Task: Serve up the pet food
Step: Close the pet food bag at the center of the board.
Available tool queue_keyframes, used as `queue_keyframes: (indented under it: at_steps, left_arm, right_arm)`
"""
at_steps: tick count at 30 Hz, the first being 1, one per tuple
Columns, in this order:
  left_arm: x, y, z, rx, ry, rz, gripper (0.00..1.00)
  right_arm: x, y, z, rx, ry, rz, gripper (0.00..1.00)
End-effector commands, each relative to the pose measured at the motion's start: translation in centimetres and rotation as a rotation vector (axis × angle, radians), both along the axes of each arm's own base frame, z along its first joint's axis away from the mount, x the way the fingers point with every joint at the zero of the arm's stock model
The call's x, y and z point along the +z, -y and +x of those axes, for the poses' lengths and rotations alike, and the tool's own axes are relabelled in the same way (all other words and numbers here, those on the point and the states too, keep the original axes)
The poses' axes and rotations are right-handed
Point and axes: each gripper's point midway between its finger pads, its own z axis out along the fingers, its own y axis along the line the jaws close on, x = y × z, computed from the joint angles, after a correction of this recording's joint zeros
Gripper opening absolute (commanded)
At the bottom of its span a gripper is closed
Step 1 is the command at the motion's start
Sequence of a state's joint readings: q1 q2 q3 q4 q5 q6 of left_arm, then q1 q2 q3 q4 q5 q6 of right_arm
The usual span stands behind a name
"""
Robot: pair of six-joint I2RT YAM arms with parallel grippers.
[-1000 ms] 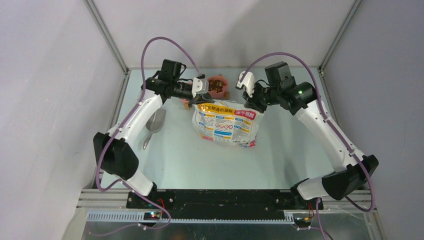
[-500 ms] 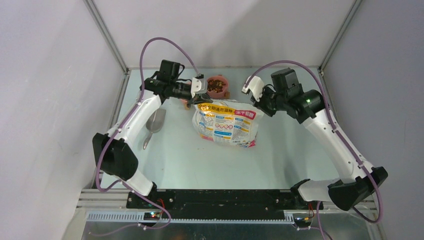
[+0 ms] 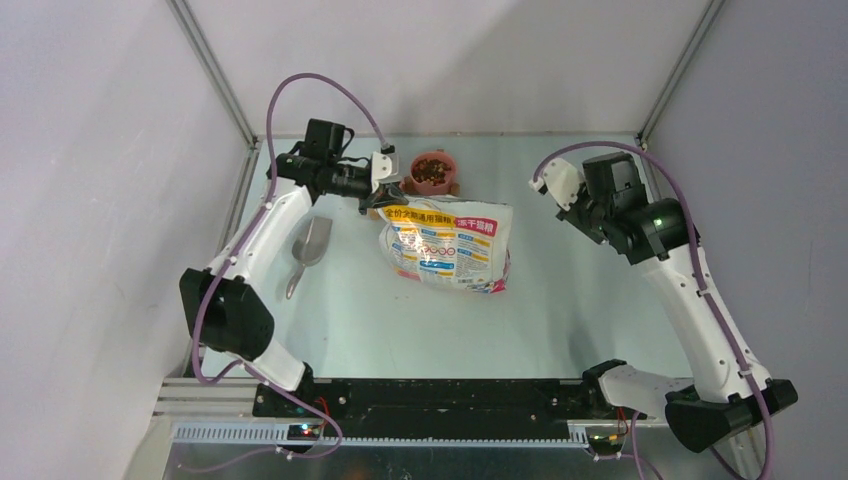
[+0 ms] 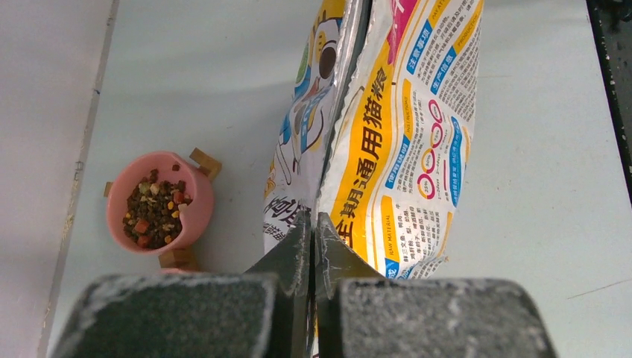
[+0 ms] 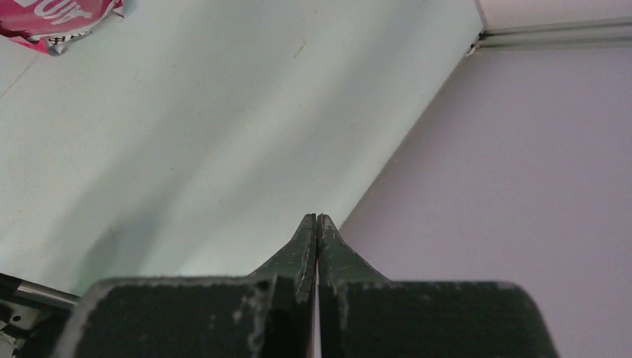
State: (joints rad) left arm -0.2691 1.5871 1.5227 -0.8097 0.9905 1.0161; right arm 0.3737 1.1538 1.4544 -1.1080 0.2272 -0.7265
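Observation:
The pet food fills a pink bowl at the back of the table. The printed cat-food bag stands just in front of the bowl. My left gripper is shut on the bag's top edge at its left corner, beside the bowl. Well apart from the bag, my right gripper hangs shut and empty over the right part of the table, near the side wall.
A grey metal scoop lies on the table left of the bag, under the left arm. Small wooden blocks sit around the bowl. The enclosure walls stand close at the back and on both sides.
The right gripper has left the bag's top right corner and swung away to the right. The left gripper has shifted a little left with the bag's edge, and the bag still stands upright.

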Motion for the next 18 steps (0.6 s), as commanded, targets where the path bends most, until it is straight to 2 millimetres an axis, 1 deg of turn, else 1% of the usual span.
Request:
queue_keyframes:
  at_steps: [1,2,3,4,5,6,7,8,9,10,11,12,13,14,15,16,17,18]
  left_arm:
    - [0.6,-2.2,0.9,0.076,0.062,0.082,0.0]
    - [0.7,-2.0,0.7,0.072,0.065,0.08,0.0]
    - [0.9,-2.0,0.7,0.072,0.066,0.077,0.0]
    - [1.0,-1.8,0.6,0.068,0.068,0.075,0.0]
    - [1.1,-1.8,0.6,0.067,0.068,0.071,0.0]
    - [1.2,-1.7,0.6,0.067,0.07,0.07,0.0]
    - [1.4,-1.6,0.6,0.068,0.07,0.067,0.0]
    - [1.5,-1.5,0.6,0.066,0.072,0.066,0.0]
    - [1.6,-1.5,0.6,0.068,0.073,0.065,0.0]
    - [1.7,-1.5,0.6,0.068,0.074,0.064,0.0]
    - [1.8,-1.5,0.6,0.07,0.074,0.062,0.0]
    - [2.0,-1.5,0.6,0.071,0.076,0.062,0.0]
    - [2.1,-1.5,0.7,0.073,0.079,0.063,0.0]
    - [2.3,-1.5,0.6,0.074,0.083,0.063,0.0]
    - [2.5,-1.6,0.6,0.075,0.086,0.066,0.0]
    - [2.8,-1.6,0.6,0.075,0.094,0.066,0.0]
    - [2.8,-1.7,0.4,0.072,0.092,0.071,0.0]
    - [3.1,-1.7,0.4,0.069,0.095,0.07,0.0]
  right_arm:
    - [3.4,-1.1,-0.1,0.023,0.084,0.072,0.01]
    - [4.4,-3.0,-0.3,0.083,0.093,0.16,0.08]
    - [5.4,-4.2,-0.3,0.112,0.104,0.218,0.13]
    - [5.8,-6.8,-0.6,0.208,0.086,0.3,0.27]
    - [6.8,-8.1,-0.8,0.249,0.097,0.352,0.33]
    - [7.2,-10.6,-1.1,0.342,0.077,0.416,0.44]
    - [8.0,-11.8,-1.3,0.387,0.081,0.452,0.48]
    - [8.0,-13.9,-1.5,0.462,0.051,0.491,0.55]
    - [8.7,-15.4,-1.8,0.513,0.053,0.516,0.59]
    - [8.1,-16.8,-1.6,0.552,0.012,0.531,0.6]
    - [8.3,-18.1,-1.6,0.592,0.012,0.537,0.62]
    - [7.5,-19.0,-0.9,0.596,-0.011,0.529,0.62]
    - [7.6,-19.9,-0.6,0.614,-0.004,0.529,0.63]
    - [6.7,-20.7,0.2,0.612,-0.026,0.521,0.63]
    - [7.2,-21.4,0.6,0.627,-0.017,0.527,0.64]
    - [6.4,-22.3,1.2,0.637,-0.044,0.528,0.64]
    - [7.1,-23.0,1.4,0.66,-0.034,0.543,0.64]
    - [7.0,-23.8,2.2,0.668,-0.041,0.543,0.64]
